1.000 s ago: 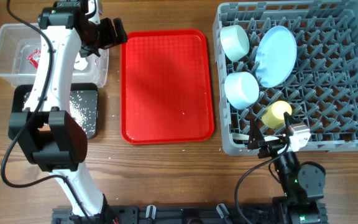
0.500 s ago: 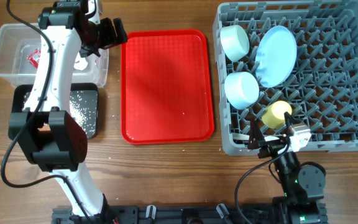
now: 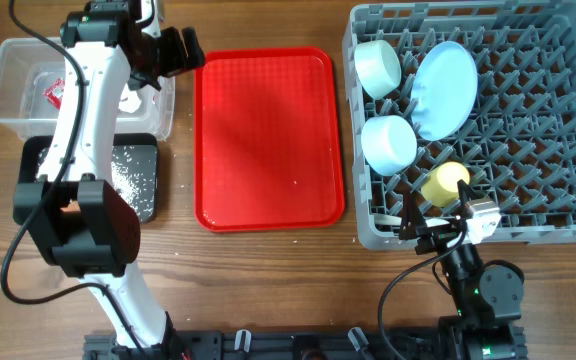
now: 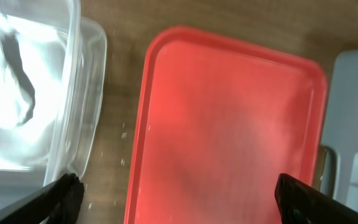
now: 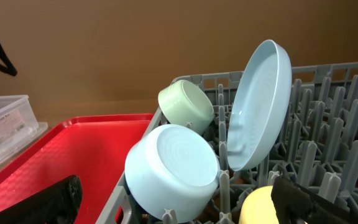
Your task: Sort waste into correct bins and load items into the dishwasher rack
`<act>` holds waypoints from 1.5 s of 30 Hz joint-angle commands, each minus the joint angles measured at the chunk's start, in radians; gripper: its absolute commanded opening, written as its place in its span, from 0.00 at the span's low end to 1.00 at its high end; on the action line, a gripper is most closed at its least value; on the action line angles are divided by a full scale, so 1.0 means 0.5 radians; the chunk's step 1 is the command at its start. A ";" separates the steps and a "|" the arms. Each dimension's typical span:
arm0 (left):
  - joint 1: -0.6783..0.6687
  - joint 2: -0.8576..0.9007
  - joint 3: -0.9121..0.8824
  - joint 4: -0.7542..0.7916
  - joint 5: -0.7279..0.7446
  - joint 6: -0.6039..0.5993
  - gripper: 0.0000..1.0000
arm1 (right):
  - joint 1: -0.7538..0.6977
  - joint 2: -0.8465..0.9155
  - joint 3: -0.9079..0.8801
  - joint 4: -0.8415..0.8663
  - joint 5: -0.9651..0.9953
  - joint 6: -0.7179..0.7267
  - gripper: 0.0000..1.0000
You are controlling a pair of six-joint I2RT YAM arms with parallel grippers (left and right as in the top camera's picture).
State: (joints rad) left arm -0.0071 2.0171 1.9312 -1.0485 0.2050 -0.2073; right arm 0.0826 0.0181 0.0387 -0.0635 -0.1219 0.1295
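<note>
- Wooden bench (image 3: 268, 280) fills the overhead view; the left arm hides part of the clear tub (image 3: 8, 60) at upper left, where a red wrapper (image 3: 54, 92) lies.
- Left gripper (image 3: 183, 52), fingers spread, hangs between the tub's right rim and the textured red serving tray (image 3: 268, 140).
- Right gripper (image 3: 443, 225), fingers wide apart, sits at the grey rack's (image 3: 528, 150) lower edge near the yellow cup (image 3: 445, 183).
- Rice (image 3: 126, 170) speckles the black tray (image 3: 143, 200).
- Smooth plate (image 3: 445, 88) stands among pegs.

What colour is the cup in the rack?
Yellow; the cup shows best in the overhead view.
</note>
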 commanded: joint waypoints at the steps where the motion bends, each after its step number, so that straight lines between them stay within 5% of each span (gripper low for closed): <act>1: -0.114 -0.197 0.038 0.175 0.031 0.326 1.00 | 0.007 -0.027 -0.008 0.012 0.035 0.008 1.00; 5: -0.255 -0.362 0.038 0.206 0.080 0.821 1.00 | 0.007 -0.027 -0.008 0.012 0.035 0.008 1.00; 11: -0.261 -0.625 -0.121 0.385 0.083 0.803 1.00 | 0.007 -0.027 -0.008 0.012 0.035 0.008 1.00; 17: -0.238 -1.201 -0.961 1.027 0.082 0.802 1.00 | 0.007 -0.027 -0.008 0.012 0.035 0.008 1.00; 25: -0.025 -2.366 -2.630 2.084 0.082 0.607 1.00 | 0.007 -0.027 -0.008 0.012 0.035 0.007 1.00; 34: 0.069 -3.532 -3.635 2.282 0.050 0.607 1.00 | 0.007 -0.027 -0.008 0.012 0.035 0.008 1.00; 45: 0.112 -3.973 -3.817 2.309 -0.063 0.607 1.00 | 0.007 -0.027 -0.008 0.012 0.035 0.007 1.00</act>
State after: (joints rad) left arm 0.0364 0.0925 0.0654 0.0994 0.1898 0.1024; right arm 0.0826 0.0116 0.0383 -0.0620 -0.1215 0.1299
